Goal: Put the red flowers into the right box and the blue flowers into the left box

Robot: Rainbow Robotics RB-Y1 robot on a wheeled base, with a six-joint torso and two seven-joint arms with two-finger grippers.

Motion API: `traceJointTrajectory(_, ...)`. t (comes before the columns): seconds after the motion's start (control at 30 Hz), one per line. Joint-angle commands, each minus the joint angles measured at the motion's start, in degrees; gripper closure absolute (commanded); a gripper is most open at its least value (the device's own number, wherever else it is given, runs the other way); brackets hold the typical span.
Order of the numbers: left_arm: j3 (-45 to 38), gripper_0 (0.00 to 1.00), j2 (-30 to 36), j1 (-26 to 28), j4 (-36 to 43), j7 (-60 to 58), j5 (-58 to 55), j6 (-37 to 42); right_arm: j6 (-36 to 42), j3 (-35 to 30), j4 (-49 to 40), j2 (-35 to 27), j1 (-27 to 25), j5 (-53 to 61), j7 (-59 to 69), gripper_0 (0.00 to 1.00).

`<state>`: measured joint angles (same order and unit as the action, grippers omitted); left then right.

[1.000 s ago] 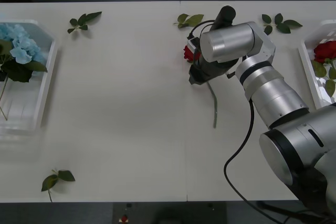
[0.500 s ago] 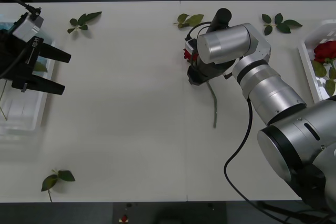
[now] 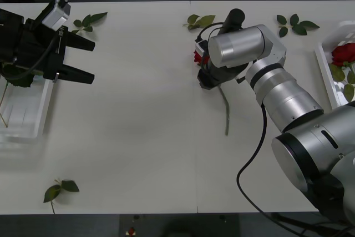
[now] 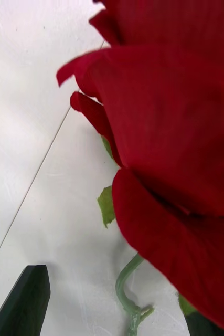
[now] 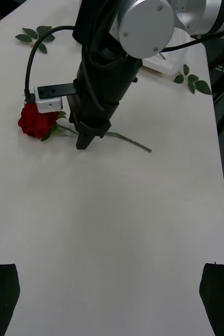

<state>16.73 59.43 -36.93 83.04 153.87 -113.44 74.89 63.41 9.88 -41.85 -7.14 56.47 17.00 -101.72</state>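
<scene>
One of the red flowers [image 3: 199,56] lies at the table's middle back, its green stem [image 3: 226,112] running toward the front. My right gripper [image 3: 207,85] stands over the stem just below the bloom, fingers open on either side of it. Close up, the bloom [image 4: 169,131] looms large, with the stem [image 4: 125,286] between the fingertips [image 4: 28,302]. Another red rose [image 3: 344,54] lies in the right box [image 3: 324,67]. My left gripper [image 3: 93,62] hovers open and empty beside the left box [image 3: 39,120]. The left arm hides the blue flowers.
Loose green leaf sprigs lie at the back left [image 3: 89,21], back middle [image 3: 199,20], back right [image 3: 297,24] and front left [image 3: 60,188]. The right arm's black cable [image 3: 249,165] hangs over the front right. The left wrist view faces the right gripper [image 5: 85,142] and rose [image 5: 38,121].
The left arm has swung in from the left, over the left box, and moved back and toward the middle. The right gripper has barely shifted at the rose.
</scene>
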Motion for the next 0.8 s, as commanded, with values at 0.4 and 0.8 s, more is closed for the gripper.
traceJointTrajectory(0.4,-0.73,0.0,3.15,-2.53,-2.53,1.13,0.94,2.36,-1.1,1.19,0.28,0.99,2.24,1.02,2.31,0.59)
traceJointTrajectory(0.8,-0.82,0.0,3.24,-6.14,-8.68,1.13,0.94,8.87,-4.18,2.07,2.57,1.52,2.24,1.19,2.31,0.74)
